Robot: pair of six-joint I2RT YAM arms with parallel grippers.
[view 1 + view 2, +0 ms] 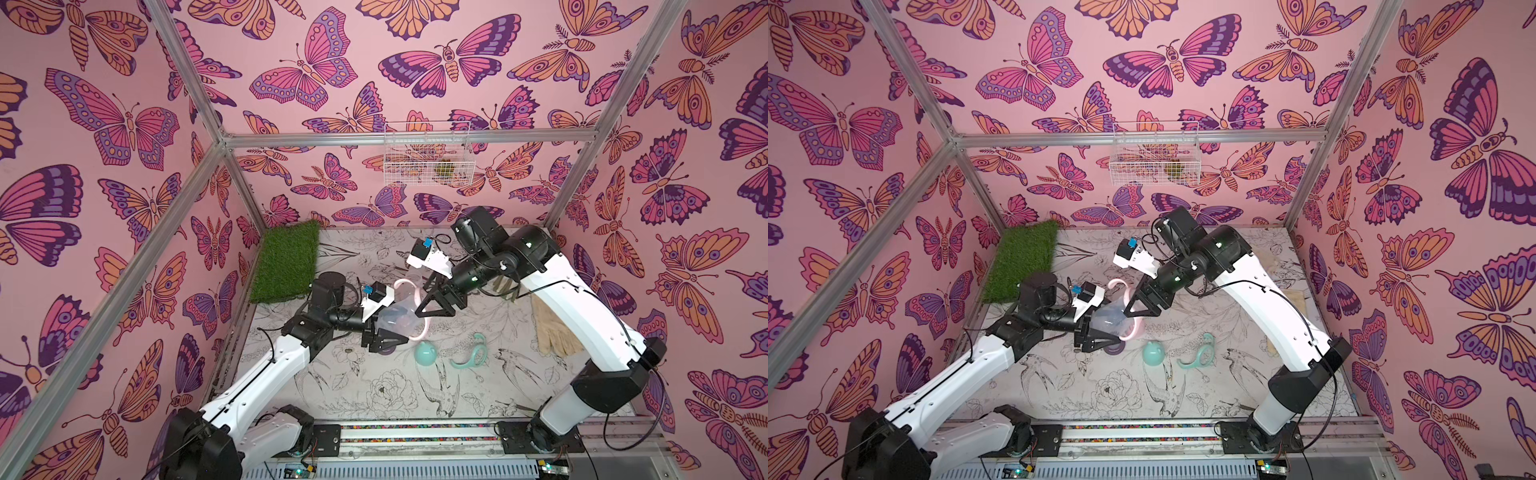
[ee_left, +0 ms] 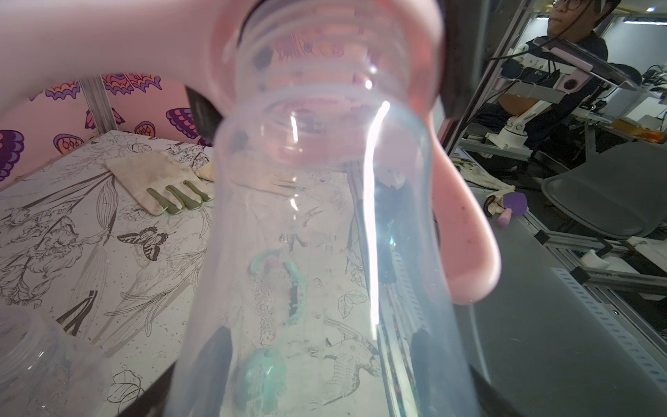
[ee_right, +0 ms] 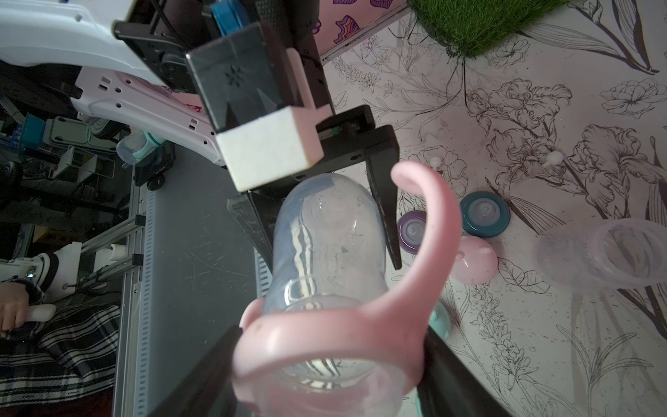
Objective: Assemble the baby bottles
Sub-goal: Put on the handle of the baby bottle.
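Seating pink handle ring (image 3: 444, 234) on neck of clear bottle (image 2: 325, 252): left gripper (image 3: 332, 263) clamps the base, right gripper (image 3: 325, 382) pinches the ring. Likely light, slick plastic; hold ring sides.

Bottle (image 2: 325, 252): clear plastic, smooth and glossy, with a bright glare streak down the wall and a moulded thread at the neck.
Pink handle ring (image 3: 444, 231): opaque plastic, smooth, matt to satin, with a few dark specks.
Teal cap (image 1: 426, 353) and teal handle ring (image 1: 460, 364): smooth plastic with a slight sheen.
Gloves (image 2: 158, 180): beige cloth, soiled, fingertips coated grey-green.
Grass mat (image 1: 286, 262): synthetic turf, rough and matt.
Table cover (image 1: 374, 399): printed sheet, flat and matt, speckled with grime.
Frame (image 1: 407, 139): bare metal, brushed.
Basket (image 1: 428, 174): white-coated wire.
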